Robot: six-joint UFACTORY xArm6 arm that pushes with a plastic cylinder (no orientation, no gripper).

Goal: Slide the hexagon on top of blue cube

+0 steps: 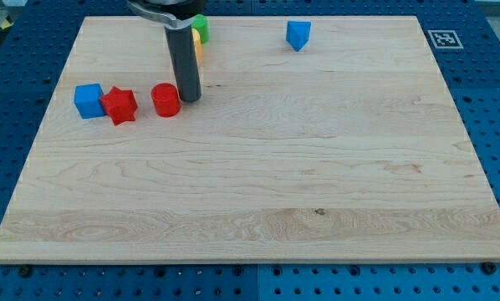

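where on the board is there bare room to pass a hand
Bare wood fills everything below the row of blue cube, red star and red cylinder. Crowded: upper left, where my tip sits just right of the cylinder.

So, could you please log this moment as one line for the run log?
tip touching right of red cylinder | red star between cylinder and blue cube | hexagon not yet above cube

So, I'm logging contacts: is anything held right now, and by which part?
Nothing is held. My tip has no hand; it stands just right of the red cylinder, touching or nearly so.
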